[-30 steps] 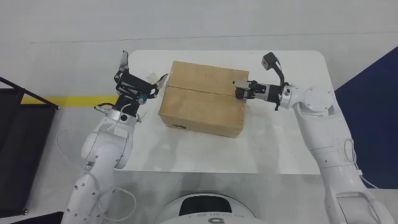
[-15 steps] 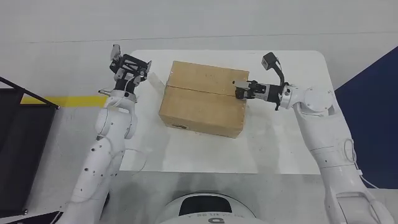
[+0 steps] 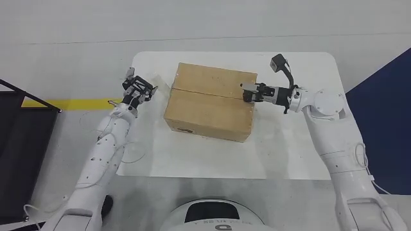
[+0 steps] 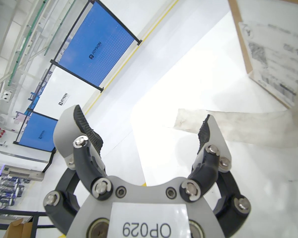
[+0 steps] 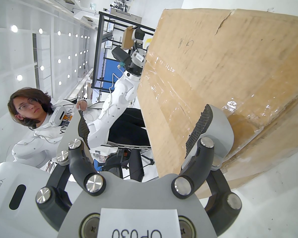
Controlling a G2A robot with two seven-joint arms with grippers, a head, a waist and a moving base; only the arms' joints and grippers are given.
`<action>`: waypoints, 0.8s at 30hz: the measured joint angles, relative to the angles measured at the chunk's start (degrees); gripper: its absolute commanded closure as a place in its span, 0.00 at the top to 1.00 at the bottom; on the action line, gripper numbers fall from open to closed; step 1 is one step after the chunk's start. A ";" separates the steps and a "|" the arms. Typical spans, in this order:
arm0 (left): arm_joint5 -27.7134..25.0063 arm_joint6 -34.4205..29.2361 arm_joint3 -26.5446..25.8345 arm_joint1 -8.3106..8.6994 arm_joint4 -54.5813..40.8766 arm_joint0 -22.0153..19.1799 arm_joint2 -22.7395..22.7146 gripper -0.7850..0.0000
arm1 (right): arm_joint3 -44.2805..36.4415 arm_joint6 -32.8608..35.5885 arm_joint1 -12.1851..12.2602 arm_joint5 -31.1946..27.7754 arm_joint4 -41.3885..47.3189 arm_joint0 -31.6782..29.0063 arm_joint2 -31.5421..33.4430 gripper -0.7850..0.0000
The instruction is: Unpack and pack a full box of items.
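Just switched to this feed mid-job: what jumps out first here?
The big cardboard box, flaps shut and taped along its seam, sits in the middle of the white table. The right gripper is open at the box's right end, level with the seam. The left gripper is open off the box's left side, with a loose strip of tape trailing from the box toward it.

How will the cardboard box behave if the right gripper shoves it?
Probably slides rather than tips: the cardboard box is wide, low and flat on the smooth white table. Likely stiff-walled but dentable; its corner by the right gripper looks crumpled. Glossy tape on top may be slippery.
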 measured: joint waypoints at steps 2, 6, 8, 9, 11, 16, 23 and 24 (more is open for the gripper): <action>-4.84 2.21 -0.44 0.73 0.24 0.57 -1.30 1.00 | 0.00 0.00 0.00 0.00 0.00 0.00 0.00 1.00; -15.00 6.37 -0.88 2.14 -1.19 1.10 -4.31 1.00 | 0.00 0.00 0.00 0.00 0.00 0.00 0.00 1.00; -19.99 8.17 -1.32 2.85 -1.10 1.38 -5.41 1.00 | 0.00 0.00 0.00 0.00 0.00 0.00 0.00 1.00; -21.67 8.90 -1.59 3.13 -0.42 1.57 -5.53 1.00 | 0.00 0.00 0.00 0.00 0.00 0.00 0.00 1.00; -24.31 10.60 -2.08 3.65 1.76 2.09 -5.18 1.00 | 0.00 0.00 0.00 0.00 0.00 0.00 0.00 1.00; -27.18 13.51 -1.65 4.24 4.85 1.86 -3.22 1.00 | 0.00 0.00 0.00 0.00 0.00 0.00 0.00 1.00; -28.04 13.72 1.18 3.78 1.65 -0.63 0.07 1.00 | 0.00 0.00 0.00 0.00 0.00 0.00 0.00 1.00; -27.65 13.29 1.85 3.62 0.79 -1.23 0.45 1.00 | 0.00 0.00 0.00 0.00 0.00 0.00 0.00 1.00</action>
